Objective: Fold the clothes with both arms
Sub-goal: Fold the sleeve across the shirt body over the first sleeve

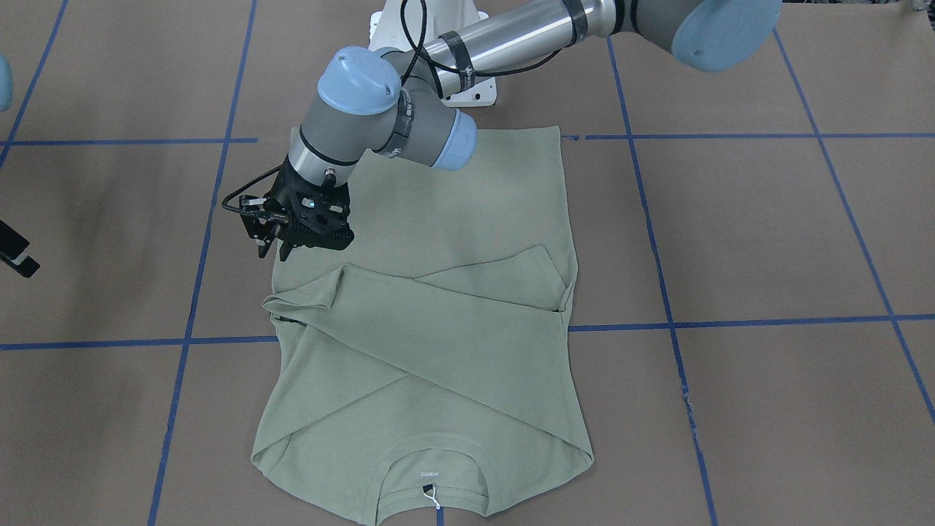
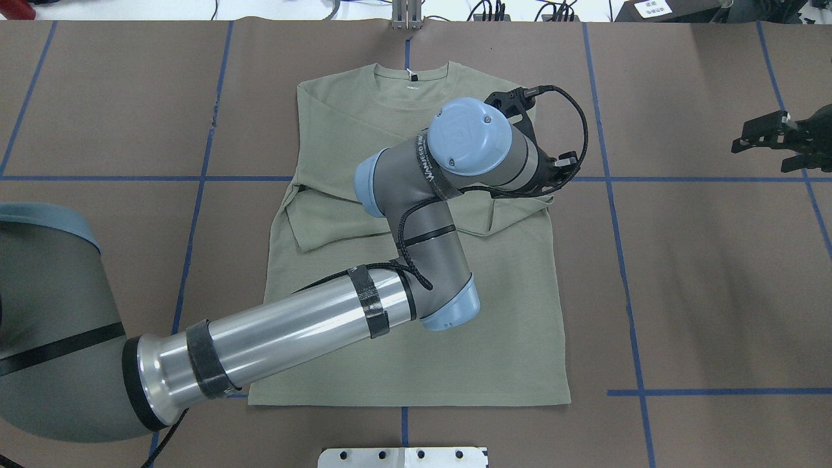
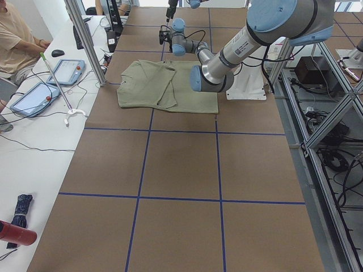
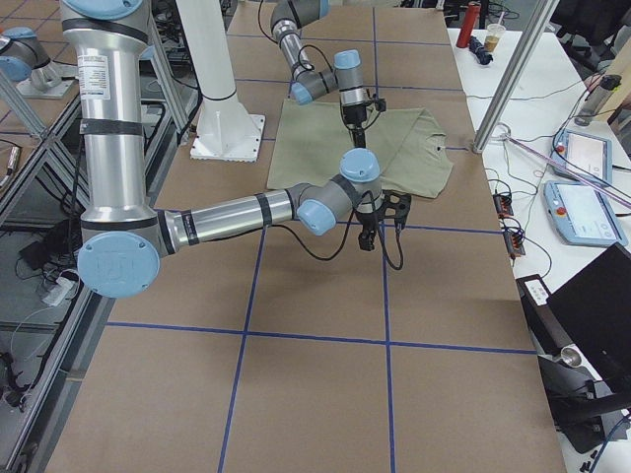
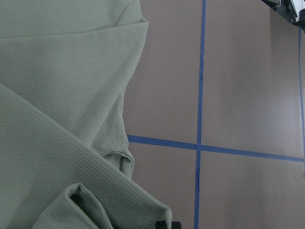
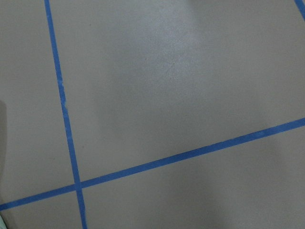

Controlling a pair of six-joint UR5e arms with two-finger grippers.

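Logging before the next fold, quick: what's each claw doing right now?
Left claw: nearly closed, holding nothing, at the shirt's edge.
Right claw: open, holding nothing, away from the shirt.

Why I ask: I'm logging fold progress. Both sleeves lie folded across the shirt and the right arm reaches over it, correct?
No: it is the left arm that reaches over the shirt, as the overhead exterior view shows. The right gripper hangs over bare table, apart from the shirt. Both sleeves do lie folded across it.
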